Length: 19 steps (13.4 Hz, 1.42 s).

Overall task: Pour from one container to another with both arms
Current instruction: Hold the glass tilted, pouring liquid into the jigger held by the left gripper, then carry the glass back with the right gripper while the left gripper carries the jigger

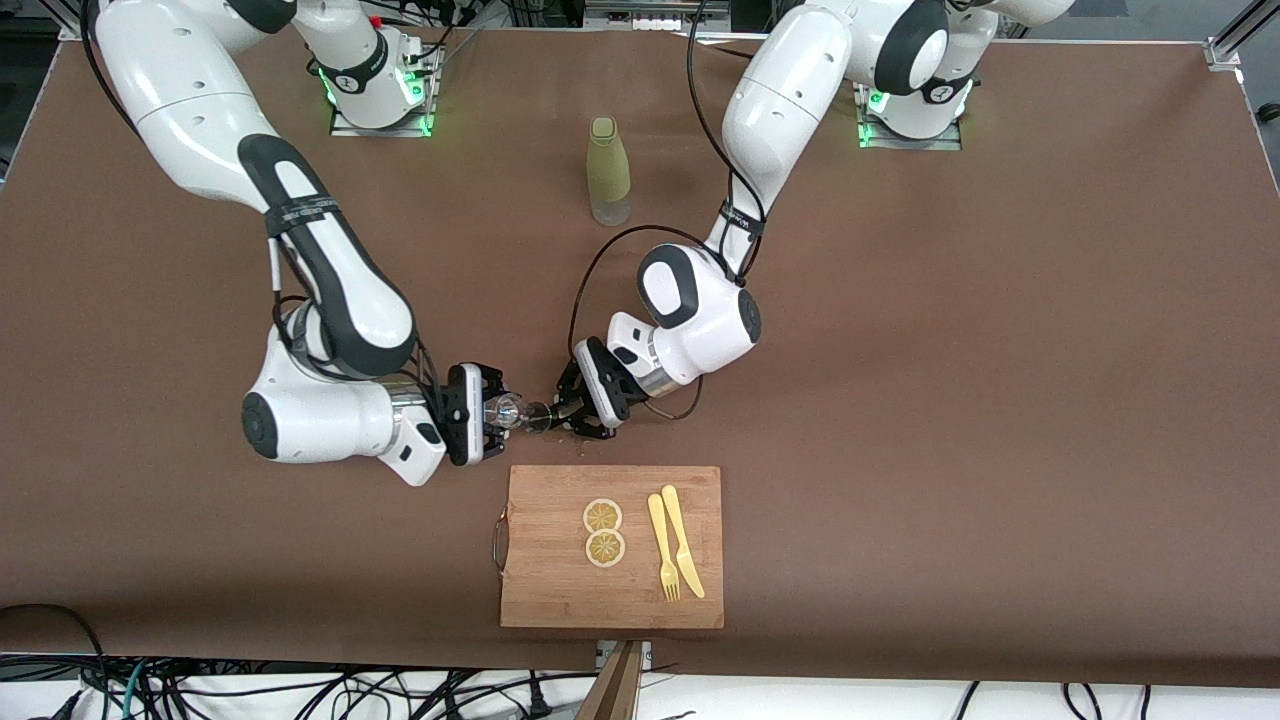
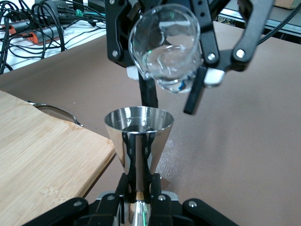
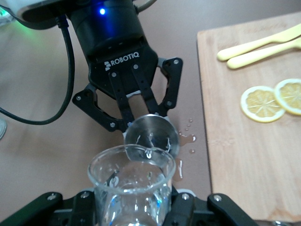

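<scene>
Right gripper (image 1: pixel 497 412) pinches a tilted glass beaker (image 1: pixel 508 410) just beyond the cutting board (image 1: pixel 540 590), facing the left gripper (image 1: pixel 572 408), which clamps a steel jigger (image 1: pixel 540 416). From the left wrist, the beaker (image 2: pixel 165 49) hangs tipped over the upright jigger (image 2: pixel 138 136) beside the board (image 2: pixel 42 165). From the right wrist, droplets (image 3: pixel 188 139) dot the table (image 3: pixel 42 155) between jigger (image 3: pixel 153 136) and board (image 3: pixel 235 155).

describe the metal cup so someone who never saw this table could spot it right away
Start at the bamboo cutting board with lemon slices, then look just farther from the front camera, where the two grippers meet. The left gripper holds a shiny steel cone-shaped measuring cup upright. Unlike the clear glass beaker tipped over it, it is mirrored metal.
</scene>
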Tool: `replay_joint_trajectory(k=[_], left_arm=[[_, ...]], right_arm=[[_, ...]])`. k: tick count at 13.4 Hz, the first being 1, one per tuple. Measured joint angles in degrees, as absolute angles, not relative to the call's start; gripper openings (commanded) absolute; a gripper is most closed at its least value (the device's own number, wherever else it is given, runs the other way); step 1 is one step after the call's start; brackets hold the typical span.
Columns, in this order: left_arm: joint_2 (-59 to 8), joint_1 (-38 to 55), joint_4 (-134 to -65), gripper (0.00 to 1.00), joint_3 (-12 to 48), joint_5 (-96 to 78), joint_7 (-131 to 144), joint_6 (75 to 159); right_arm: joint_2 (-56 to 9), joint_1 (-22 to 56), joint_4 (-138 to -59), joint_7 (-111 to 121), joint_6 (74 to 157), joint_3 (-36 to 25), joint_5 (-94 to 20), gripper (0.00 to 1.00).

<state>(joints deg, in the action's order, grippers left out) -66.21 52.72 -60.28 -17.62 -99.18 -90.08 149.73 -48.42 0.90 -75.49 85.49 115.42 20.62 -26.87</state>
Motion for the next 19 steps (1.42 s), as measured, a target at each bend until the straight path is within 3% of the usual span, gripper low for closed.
replay_joint_trajectory(k=[5,11,19], left_arm=[[-65.0,47.9,-59.1,0.0,-18.6,-99.2,-91.0,140.9],[-60.8,34.2,-63.8,0.0,-18.8,-99.2,-104.7,111.3],[-59.4,16.0,-69.7,0.0,-19.2,-81.6,-129.6,75.3]], right_arm=[[-48.6,-1.1,-75.9,99.2,111.9,15.4,-38.2,0.38],[-51.0,-1.5,-79.5,121.4,103.5,3.8,-54.5,0.38],[-53.1,-2.9,-83.6,139.3,95.0,-5.6,-59.3,0.38]])
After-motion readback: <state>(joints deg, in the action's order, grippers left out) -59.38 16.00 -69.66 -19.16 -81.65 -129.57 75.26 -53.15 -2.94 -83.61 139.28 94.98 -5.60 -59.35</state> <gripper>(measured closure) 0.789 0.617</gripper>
